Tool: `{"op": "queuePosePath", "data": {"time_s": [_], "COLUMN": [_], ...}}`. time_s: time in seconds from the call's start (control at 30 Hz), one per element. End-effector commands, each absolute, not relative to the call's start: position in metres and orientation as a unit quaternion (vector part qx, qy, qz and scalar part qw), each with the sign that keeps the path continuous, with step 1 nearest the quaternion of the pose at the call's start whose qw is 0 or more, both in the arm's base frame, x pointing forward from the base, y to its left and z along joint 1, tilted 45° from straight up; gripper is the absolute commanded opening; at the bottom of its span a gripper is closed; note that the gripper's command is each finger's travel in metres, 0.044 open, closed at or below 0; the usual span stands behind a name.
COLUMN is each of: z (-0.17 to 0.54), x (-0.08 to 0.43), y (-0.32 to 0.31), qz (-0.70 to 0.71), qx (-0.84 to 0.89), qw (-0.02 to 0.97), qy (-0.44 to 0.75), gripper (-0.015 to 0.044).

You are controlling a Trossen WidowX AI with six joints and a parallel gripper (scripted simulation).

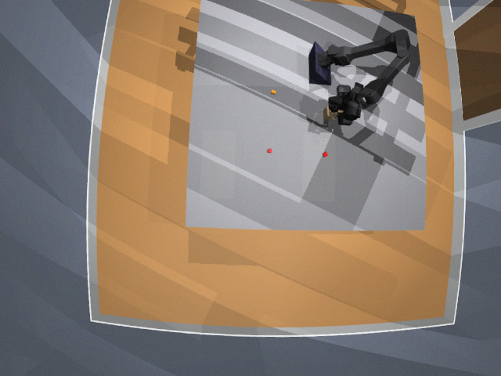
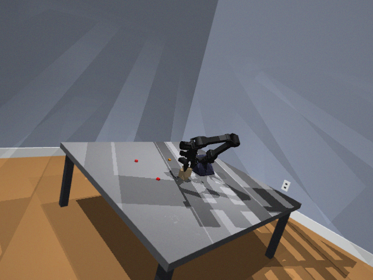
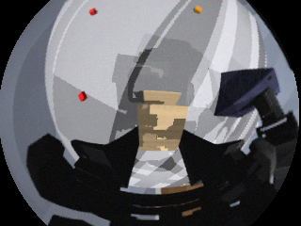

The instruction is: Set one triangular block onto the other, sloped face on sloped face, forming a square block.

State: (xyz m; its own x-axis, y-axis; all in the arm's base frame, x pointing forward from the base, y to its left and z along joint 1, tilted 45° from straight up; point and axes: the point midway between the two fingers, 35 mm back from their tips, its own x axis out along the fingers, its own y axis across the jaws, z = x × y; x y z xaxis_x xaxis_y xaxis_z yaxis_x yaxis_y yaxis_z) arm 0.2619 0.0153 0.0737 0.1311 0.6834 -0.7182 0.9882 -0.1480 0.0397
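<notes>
Two tan triangular blocks are close together at the arm. My gripper [image 3: 158, 128] is shut on the nearer block [image 3: 165, 123], whose patchy-lit face shows between the fingers. The other block [image 3: 161, 97] [image 1: 326, 113] [image 2: 183, 175] stands on the table just beyond and below it in the wrist view, its upper part showing past the held block's edge. In the exterior view the two blocks look merged into one tan shape under the fingers. Whether their sloped faces touch, and how even their ends are, I cannot tell; the hand hides part of them.
Two small red cubes [image 1: 269, 150] [image 1: 325, 153] [image 2: 136, 160] [image 2: 158, 178] [image 3: 92, 11] [image 3: 82, 96] and an orange one [image 1: 273, 92] [image 2: 169, 159] [image 3: 198, 9] lie on the grey table [image 1: 243, 194]. The dark blue arm base [image 1: 317, 73] [image 2: 204, 170] [image 3: 235, 91] is close to the blocks.
</notes>
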Motion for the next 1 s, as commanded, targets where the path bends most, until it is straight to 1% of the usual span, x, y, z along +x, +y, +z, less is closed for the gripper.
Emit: {"op": "queuePosePath", "data": {"time_s": [0.0,0.97], "z": [0.0711,0.0688], "x": [0.2612,0.2604], "y": [0.0168,0.0190], "qz": [-0.284,-0.283], "qx": [0.704,0.705], "qw": [0.261,0.259], "qy": [0.596,0.596], "gripper": [0.0000,0.0000]}}
